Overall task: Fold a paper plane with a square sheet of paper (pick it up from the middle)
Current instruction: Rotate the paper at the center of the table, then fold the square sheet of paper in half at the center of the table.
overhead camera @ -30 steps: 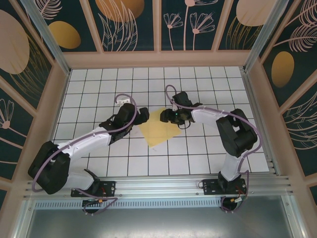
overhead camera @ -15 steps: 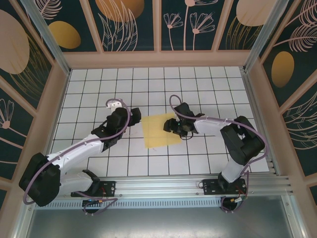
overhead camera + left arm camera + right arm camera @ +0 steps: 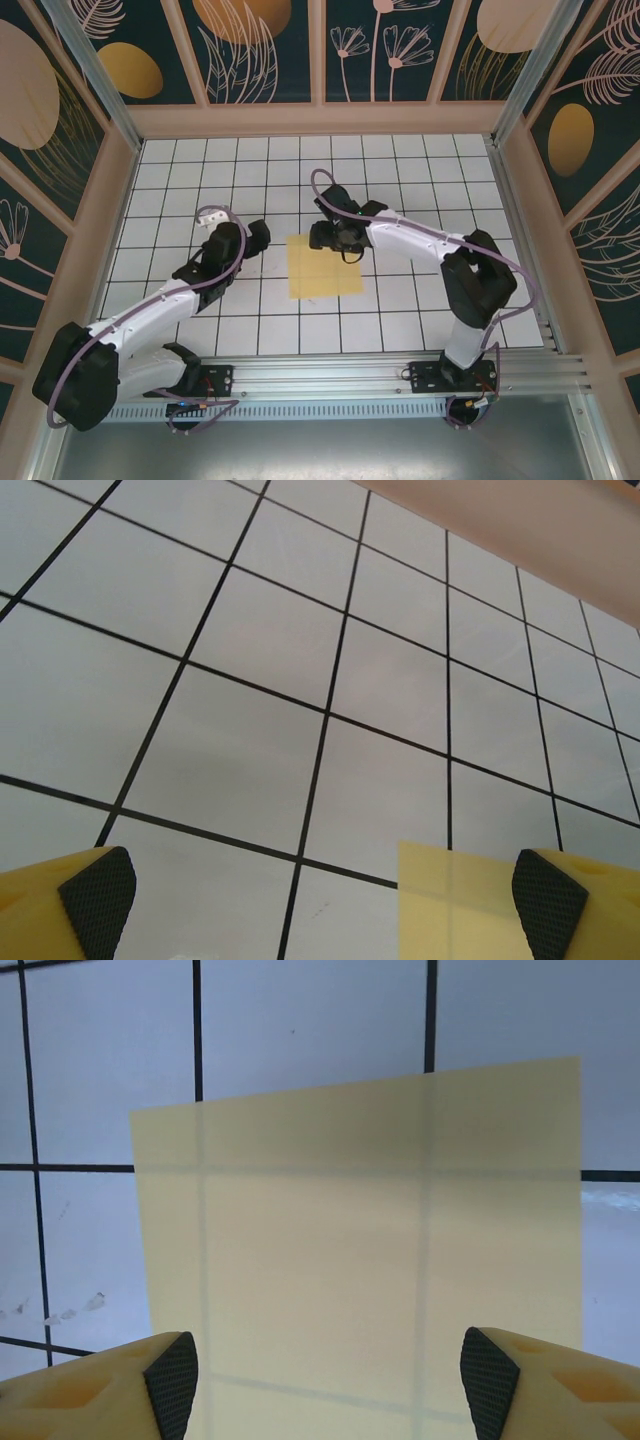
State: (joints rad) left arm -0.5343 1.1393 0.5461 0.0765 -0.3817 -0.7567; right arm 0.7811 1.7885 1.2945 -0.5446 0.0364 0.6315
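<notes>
The square sheet of paper (image 3: pixel 325 272) lies flat on the white grid table, pale yellow, its edges lined up with the tile lines. My right gripper (image 3: pixel 324 238) hovers over the sheet's far edge, jaws open. In the right wrist view the sheet (image 3: pixel 350 1220) spreads out flat beyond the right gripper (image 3: pixel 330 1385), with nothing pinched between the black pads. My left gripper (image 3: pixel 260 237) stands open about one tile left of the sheet. In the left wrist view one corner of the sheet (image 3: pixel 455 900) lies by the right finger (image 3: pixel 550 905), and bare tile lies under the left gripper (image 3: pixel 322 905).
Peach-coloured frame walls (image 3: pixel 320 120) close in the table on the far side and both flanks. An aluminium rail (image 3: pixel 330 375) runs along the near edge by the arm bases. White tiles (image 3: pixel 400 190) stretch around the sheet.
The sheet has turned from a diamond pose to square with the grid. My right gripper has moved to its far edge and opened wider. My left arm has drawn back to the left.
</notes>
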